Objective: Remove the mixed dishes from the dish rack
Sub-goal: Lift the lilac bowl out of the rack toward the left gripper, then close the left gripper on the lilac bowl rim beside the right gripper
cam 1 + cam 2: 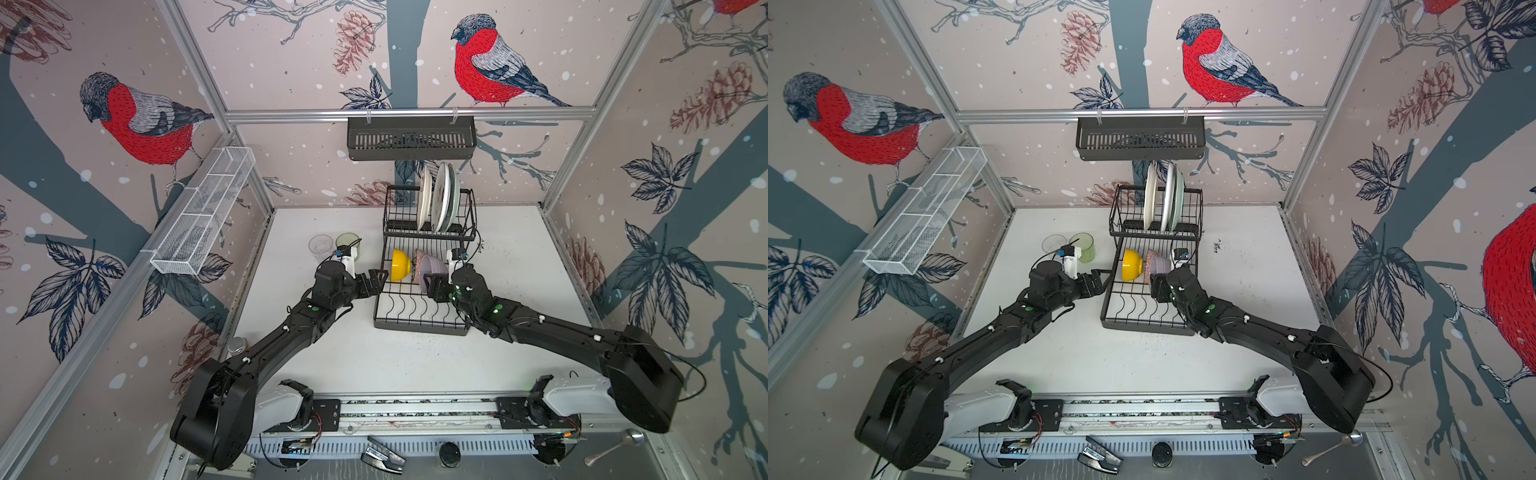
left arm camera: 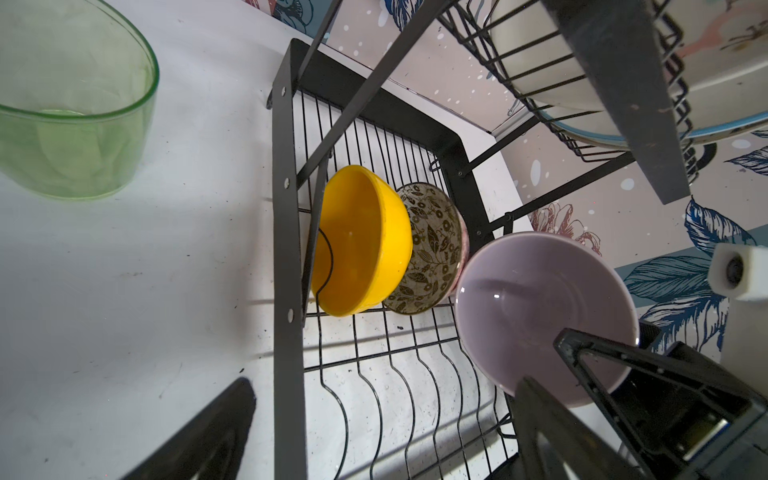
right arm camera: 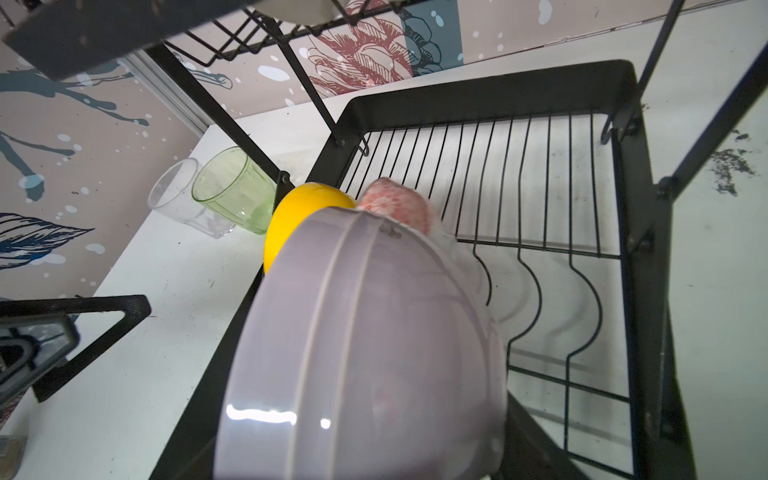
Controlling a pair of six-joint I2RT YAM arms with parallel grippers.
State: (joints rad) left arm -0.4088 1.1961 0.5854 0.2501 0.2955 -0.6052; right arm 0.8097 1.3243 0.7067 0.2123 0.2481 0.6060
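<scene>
The black wire dish rack (image 1: 419,326) (image 1: 1144,326) stands mid-table. In its raised basket, cream plates (image 1: 424,195) and a mint plate (image 1: 454,195) stand on edge. On the lower tray, a yellow bowl (image 1: 401,264) (image 2: 357,241) and a pink-patterned bowl (image 1: 418,258) (image 2: 432,249) lean on their sides. My right gripper (image 1: 434,287) (image 1: 1158,286) is shut on the rim of the lilac bowl (image 1: 433,268) (image 2: 540,299) (image 3: 365,353) beside them. My left gripper (image 1: 381,280) (image 2: 382,428) is open and holds nothing, at the tray's left rim.
A clear tumbler (image 1: 320,245) and a pale-green tumbler (image 1: 347,241) (image 2: 70,116) stand on the table left of the rack, just behind my left wrist. A black slotted basket (image 1: 411,139) hangs on the back rail, a white mesh trough (image 1: 203,212) on the left rail.
</scene>
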